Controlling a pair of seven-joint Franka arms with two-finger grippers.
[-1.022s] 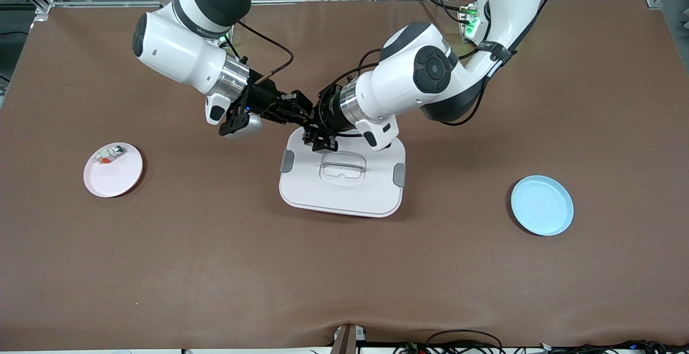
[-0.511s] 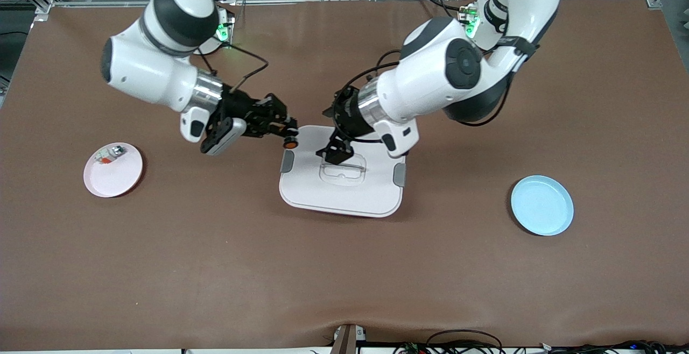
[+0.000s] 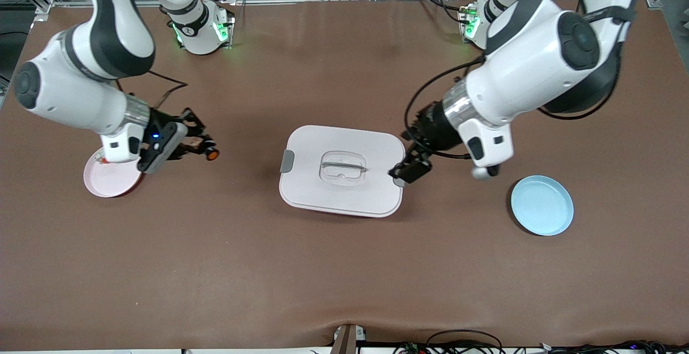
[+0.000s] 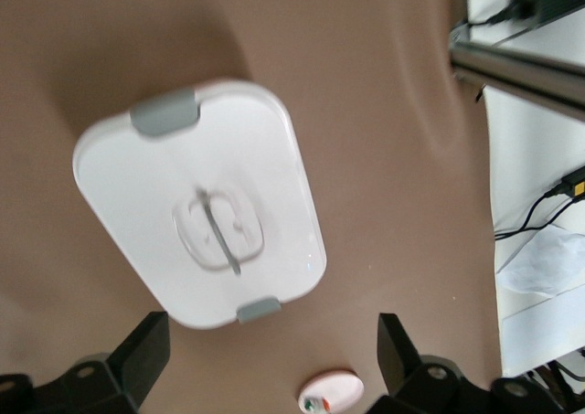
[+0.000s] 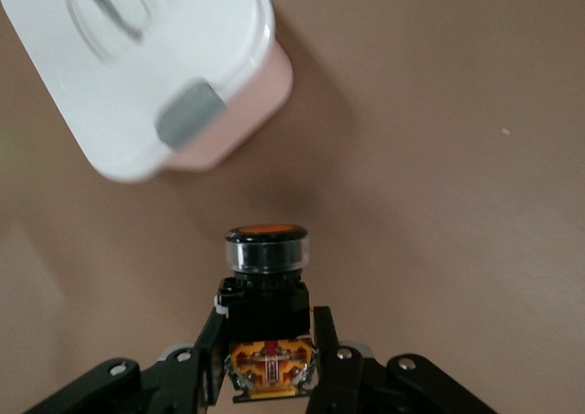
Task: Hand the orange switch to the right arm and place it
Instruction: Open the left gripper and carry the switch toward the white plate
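Table point(image 3: 344, 268) is covered in a matt brown sheet, faintly creased. White box lid point(image 3: 342, 170) looks smooth, slightly glossy plastic, with matt grey clips and a clear handle. Toward the left arm's end from the lid, a satin pale-blue plate point(image 3: 542, 205) is seen; toward the right arm's end, a pink plate point(image 3: 112, 179) of like finish. Orange switch point(image 5: 267, 249) shows a glossy cap, shiny metallic ring, matt black plastic body.

box point(image 3: 323, 144) pale pink, lid white | plates pink point(image 3: 110, 182), blue point(image 3: 541, 205) | table point(image 3: 344, 268) brown
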